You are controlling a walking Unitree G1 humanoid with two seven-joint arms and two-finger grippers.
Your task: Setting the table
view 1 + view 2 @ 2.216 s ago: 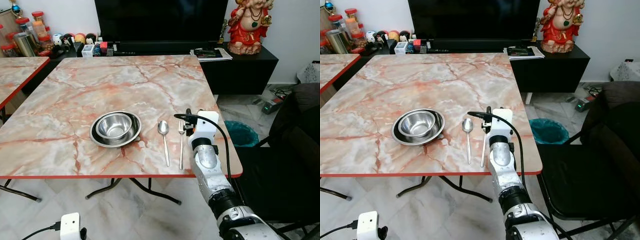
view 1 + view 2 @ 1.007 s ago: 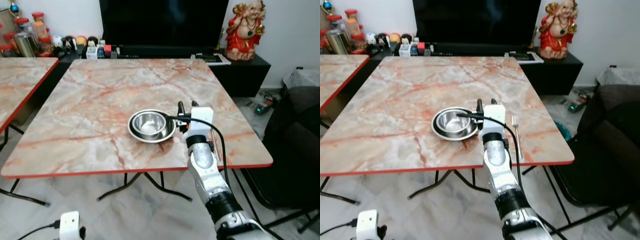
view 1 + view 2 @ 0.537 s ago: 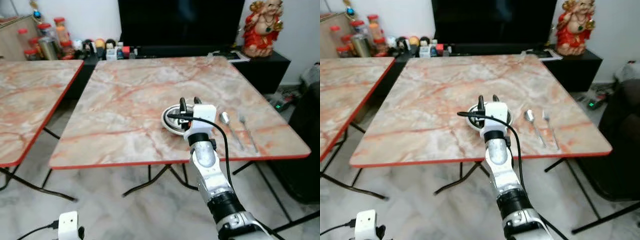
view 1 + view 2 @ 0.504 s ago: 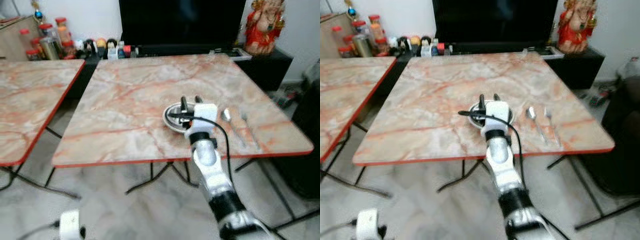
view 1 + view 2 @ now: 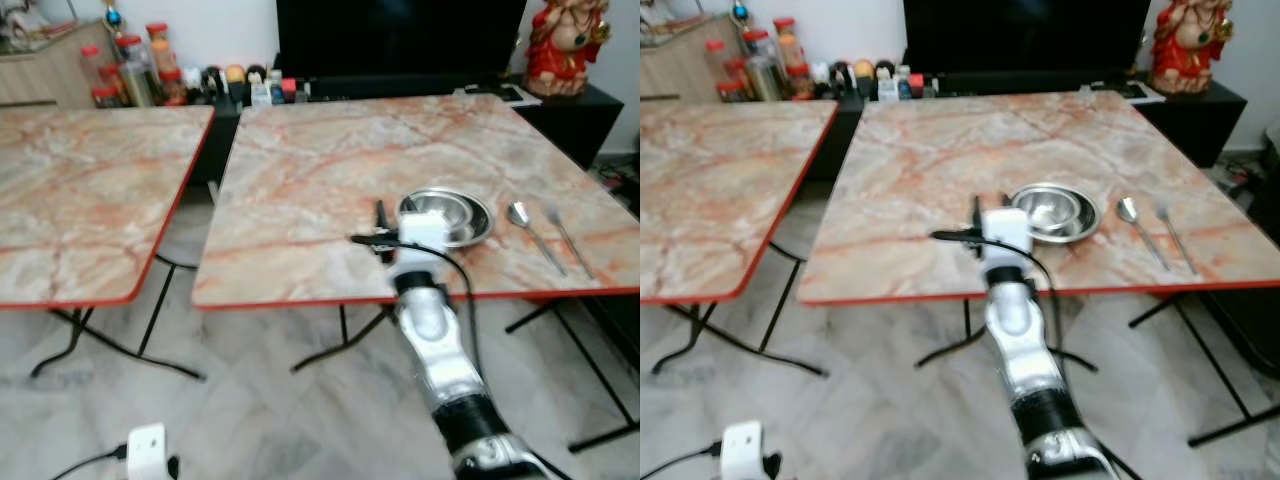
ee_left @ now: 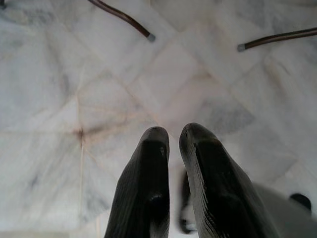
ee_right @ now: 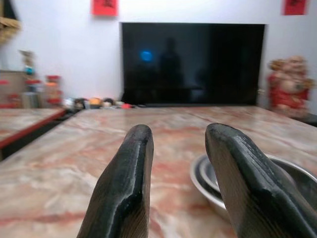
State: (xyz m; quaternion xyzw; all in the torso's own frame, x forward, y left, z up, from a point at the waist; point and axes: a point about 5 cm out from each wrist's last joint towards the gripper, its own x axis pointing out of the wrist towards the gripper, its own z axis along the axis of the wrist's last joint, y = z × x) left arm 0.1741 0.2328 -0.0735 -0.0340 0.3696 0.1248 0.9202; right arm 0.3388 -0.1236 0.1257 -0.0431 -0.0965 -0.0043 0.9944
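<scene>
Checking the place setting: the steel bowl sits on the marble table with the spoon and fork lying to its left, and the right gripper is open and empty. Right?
Not quite: the spoon and fork lie to the right of the steel bowl, as the left eye view shows. The rest holds: marble table, right gripper open and empty.

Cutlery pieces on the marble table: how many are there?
2: a spoon just right of the steel bowls, and a fork right of the spoon. None looks hidden.

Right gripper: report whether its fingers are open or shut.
Open. In the right wrist view the right gripper shows a clear gap between its two black fingers, with the marble table and steel bowl visible beyond; nothing is held.
</scene>
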